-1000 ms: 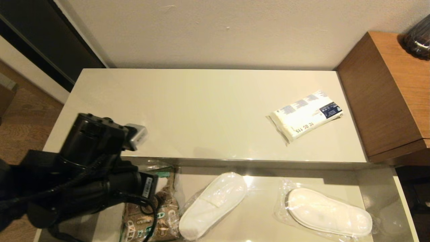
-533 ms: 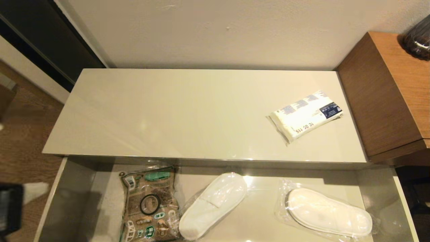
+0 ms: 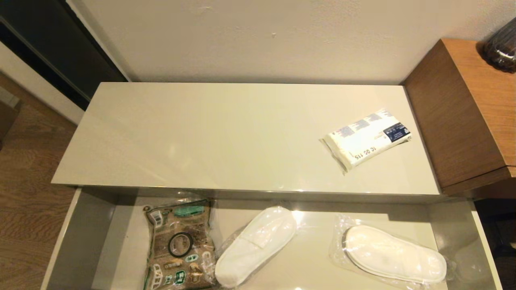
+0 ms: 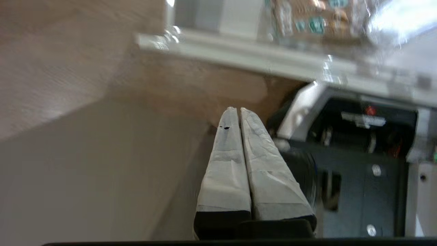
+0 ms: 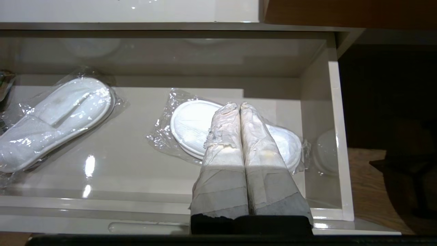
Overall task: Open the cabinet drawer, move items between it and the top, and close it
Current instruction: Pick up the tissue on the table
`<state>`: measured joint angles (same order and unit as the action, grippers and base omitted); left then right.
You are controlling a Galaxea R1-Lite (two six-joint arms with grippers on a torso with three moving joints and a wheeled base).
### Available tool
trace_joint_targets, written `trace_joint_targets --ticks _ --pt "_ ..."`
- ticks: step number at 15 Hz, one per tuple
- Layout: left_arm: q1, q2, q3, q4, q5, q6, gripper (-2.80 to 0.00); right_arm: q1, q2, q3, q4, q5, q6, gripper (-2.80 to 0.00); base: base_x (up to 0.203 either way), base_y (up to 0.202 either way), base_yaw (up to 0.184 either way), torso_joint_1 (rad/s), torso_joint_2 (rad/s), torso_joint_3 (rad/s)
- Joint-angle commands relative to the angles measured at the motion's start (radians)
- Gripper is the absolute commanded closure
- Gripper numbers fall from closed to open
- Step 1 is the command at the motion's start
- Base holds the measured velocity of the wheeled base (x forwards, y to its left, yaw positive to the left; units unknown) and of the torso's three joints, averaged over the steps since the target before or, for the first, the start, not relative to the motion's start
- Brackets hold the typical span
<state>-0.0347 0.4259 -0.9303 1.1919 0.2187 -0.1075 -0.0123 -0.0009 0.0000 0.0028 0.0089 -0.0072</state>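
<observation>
The cabinet drawer [image 3: 80, 237] stands pulled out below the cream top [image 3: 225, 137]. In it lie a black tape roll [image 3: 180, 244] resting on a brown printed bag [image 3: 179, 245], and two white plastic-wrapped slippers [image 3: 254, 245] [image 3: 395, 254]. The white packet with blue print [image 3: 367, 138] lies on the top at the right. Neither arm shows in the head view. My left gripper [image 4: 236, 110] is shut and empty, raised high out in front of the drawer. My right gripper [image 5: 235, 105] is shut and empty, above the drawer's front over the right slipper [image 5: 191, 124].
A taller brown wooden unit [image 3: 467, 108] borders the top on the right, with a dark glass object [image 3: 502, 44] on it. Wooden floor [image 3: 24, 201] lies to the left. The robot's black base [image 4: 358, 164] shows in the left wrist view.
My left arm, which stood over the drawer's left end a second ago, has drawn back out of the head view. The tape roll now lies uncovered on the brown bag.
</observation>
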Motion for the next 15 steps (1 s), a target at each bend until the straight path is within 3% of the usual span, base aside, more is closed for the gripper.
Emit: trace_joint_targets --ticks 1,3,6,9,10,13,15 --pt "0.065 -0.139 0.103 0.007 -0.067 0.056 0.00 0.000 0.001 0.000 0.000 0.000 0.000 0.00 0.000 0.000 0.000 0.000 0.00 0.000" --pt "0.069 -0.210 0.168 -0.004 -0.090 0.128 0.00 0.000 0.001 0.000 0.000 0.000 0.000 0.00 0.000 0.000 0.000 0.000 0.00 0.000" --pt "0.049 -0.305 0.218 -0.004 -0.053 0.156 0.00 0.000 0.001 0.000 0.000 0.000 0.000 0.00 0.000 0.000 0.000 0.000 0.00 0.000" --pt "0.045 -0.427 0.276 -0.017 -0.002 0.319 0.00 0.000 0.001 0.000 0.000 0.000 0.000 0.00 0.000 0.000 0.000 0.000 0.00 0.000" --pt "0.044 -0.425 0.260 -0.020 0.012 0.334 0.00 0.000 0.001 0.000 0.000 0.000 0.000 0.00 0.000 0.000 0.000 0.000 0.00 0.000" --pt "0.044 -0.424 0.199 -0.080 0.002 0.204 0.00 0.000 0.001 0.000 0.000 0.000 0.000 0.00 0.000 0.000 0.000 0.000 0.00 0.000" --pt "0.044 -0.424 0.259 -0.249 -0.027 0.148 0.00 0.000 0.001 0.000 0.000 0.000 0.000 0.00 0.000 0.000 0.000 0.000 0.00 0.000"
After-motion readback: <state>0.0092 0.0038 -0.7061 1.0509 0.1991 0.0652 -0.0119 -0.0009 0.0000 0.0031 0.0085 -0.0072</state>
